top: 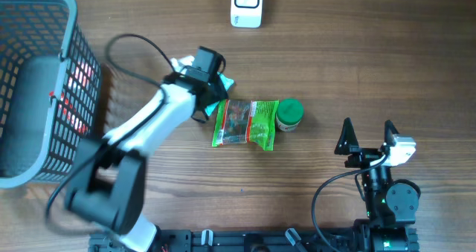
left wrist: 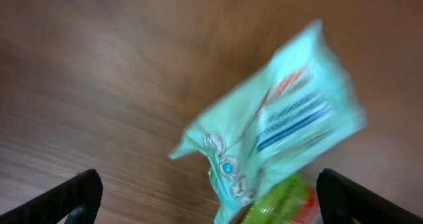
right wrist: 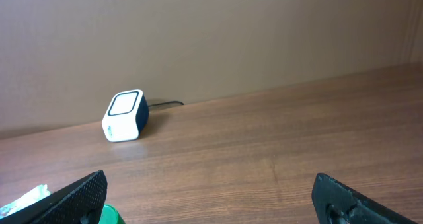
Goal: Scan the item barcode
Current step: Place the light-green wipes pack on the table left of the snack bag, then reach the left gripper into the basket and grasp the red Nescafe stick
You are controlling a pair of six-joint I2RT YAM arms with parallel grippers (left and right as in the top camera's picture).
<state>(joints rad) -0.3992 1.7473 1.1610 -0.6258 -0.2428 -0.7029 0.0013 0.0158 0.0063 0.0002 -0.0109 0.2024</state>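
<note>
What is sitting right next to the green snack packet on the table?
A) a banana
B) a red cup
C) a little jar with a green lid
C: in the overhead view, a little jar with a green lid sits at the right end of the green snack packet.

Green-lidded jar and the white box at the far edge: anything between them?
Nothing: the overhead view shows only bare wooden table between the green-lidded jar and the white box.

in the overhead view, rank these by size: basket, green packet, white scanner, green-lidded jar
1. basket
2. green packet
3. white scanner, though the top edge of the frame cuts it off
4. green-lidded jar, only slightly smaller than the scanner
</note>
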